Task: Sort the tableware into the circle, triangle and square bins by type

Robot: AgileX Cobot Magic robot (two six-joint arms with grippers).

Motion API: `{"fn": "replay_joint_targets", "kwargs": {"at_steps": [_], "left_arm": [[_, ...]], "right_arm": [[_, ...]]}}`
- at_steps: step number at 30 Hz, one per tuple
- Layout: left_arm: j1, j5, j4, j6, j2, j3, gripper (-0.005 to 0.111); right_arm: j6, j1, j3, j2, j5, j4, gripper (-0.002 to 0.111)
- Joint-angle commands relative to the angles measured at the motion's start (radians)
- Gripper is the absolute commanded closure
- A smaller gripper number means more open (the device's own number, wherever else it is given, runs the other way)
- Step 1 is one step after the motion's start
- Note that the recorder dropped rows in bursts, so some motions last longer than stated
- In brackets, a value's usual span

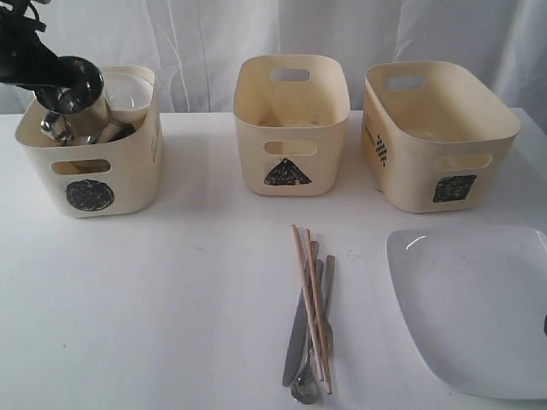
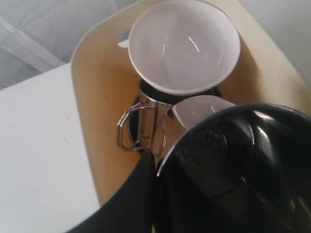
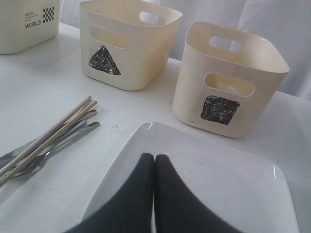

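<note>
My left gripper (image 1: 58, 79) (image 2: 156, 164) is shut on the rim of a steel mug (image 1: 83, 94) (image 2: 233, 165), held tilted over the circle bin (image 1: 90, 175) (image 2: 95, 121). Inside that bin the small white bowl (image 1: 130, 89) (image 2: 183, 44) rests on another steel mug (image 2: 146, 121) with wire handles. The chopsticks (image 1: 309, 299) (image 3: 48, 138) lie on top of the knife (image 1: 296, 337), fork and spoon (image 1: 303, 389) at the front middle. My right gripper (image 3: 154, 158) is shut and empty, hovering over the large white plate (image 1: 479, 307) (image 3: 218, 184).
The triangle bin (image 1: 291, 124) (image 3: 127, 43) stands at the back middle and the square bin (image 1: 436, 137) (image 3: 231, 80) at the back right; I see nothing in either. A white curtain hangs behind the table.
</note>
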Motion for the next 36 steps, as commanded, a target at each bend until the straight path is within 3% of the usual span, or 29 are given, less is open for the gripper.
{"fn": "replay_joint_targets", "kwargs": {"at_steps": [1,7,13,22,25,29,36], "left_arm": [[0.004,0.029,-0.048,-0.008,0.007,-0.006,0.080],[0.006,0.118,-0.080,-0.045,0.007,-0.006,0.061],[0.006,0.147,-0.126,-0.033,-0.090,0.046,0.067],[0.006,-0.023,-0.143,-0.050,-0.752,0.489,0.078],[0.006,-0.023,-0.160,-0.050,-1.012,0.639,0.089],[0.006,0.050,-0.187,-0.050,-1.226,0.748,0.107],[0.006,0.272,-0.198,-0.047,-1.508,0.832,0.107]], "right_arm": [[0.005,-0.007,0.006,-0.004,-0.007,0.002,0.108],[0.005,-0.007,0.006,-0.004,-0.007,0.002,0.108],[0.005,-0.007,0.006,-0.004,-0.007,0.002,0.108],[0.005,-0.007,0.006,-0.004,-0.007,0.002,0.108],[0.005,-0.007,0.006,-0.004,-0.007,0.002,0.108],[0.005,-0.007,0.006,-0.004,-0.007,0.002,0.108],[0.005,-0.007,0.006,-0.004,-0.007,0.002,0.108]]}}
